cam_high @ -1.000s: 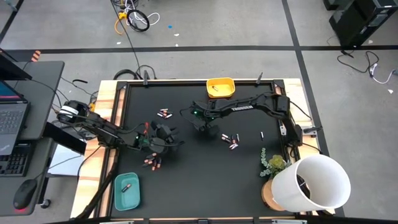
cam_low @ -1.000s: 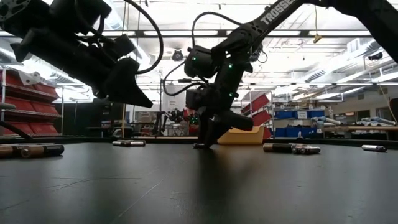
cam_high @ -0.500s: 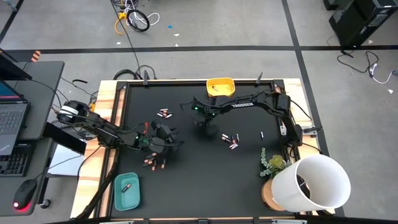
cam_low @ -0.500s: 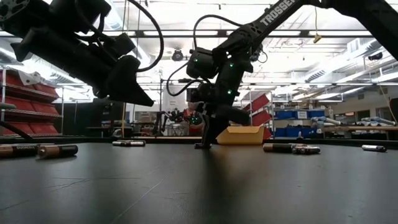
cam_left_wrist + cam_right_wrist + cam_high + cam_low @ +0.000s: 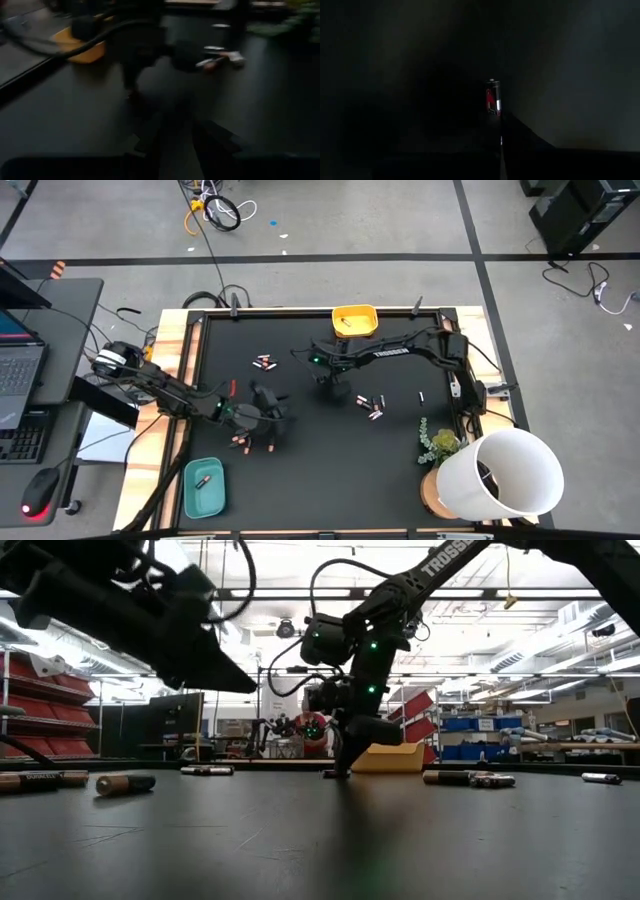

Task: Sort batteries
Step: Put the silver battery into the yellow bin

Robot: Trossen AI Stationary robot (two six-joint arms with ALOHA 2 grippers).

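Right gripper [image 5: 327,385] is down at the middle of the desk [image 5: 320,470] with its jaws pinched shut on a red-and-silver battery [image 5: 492,99], seen clamped between them in the right wrist view. Left gripper [image 5: 268,423] is hung low over the front-left part, jaws set at a medium gap, and whether anything is held there can't be told.

Progress-wise, not much is banked so far: one battery looks to be dropped in the yellow tray [image 5: 355,321] and one in the teal tray [image 5: 204,486].

Most is left loose: a small bunch [image 5: 264,363] behind the left gripper, copper-and-black ones [image 5: 240,441] beside it, and another cluster [image 5: 371,404] right of center.
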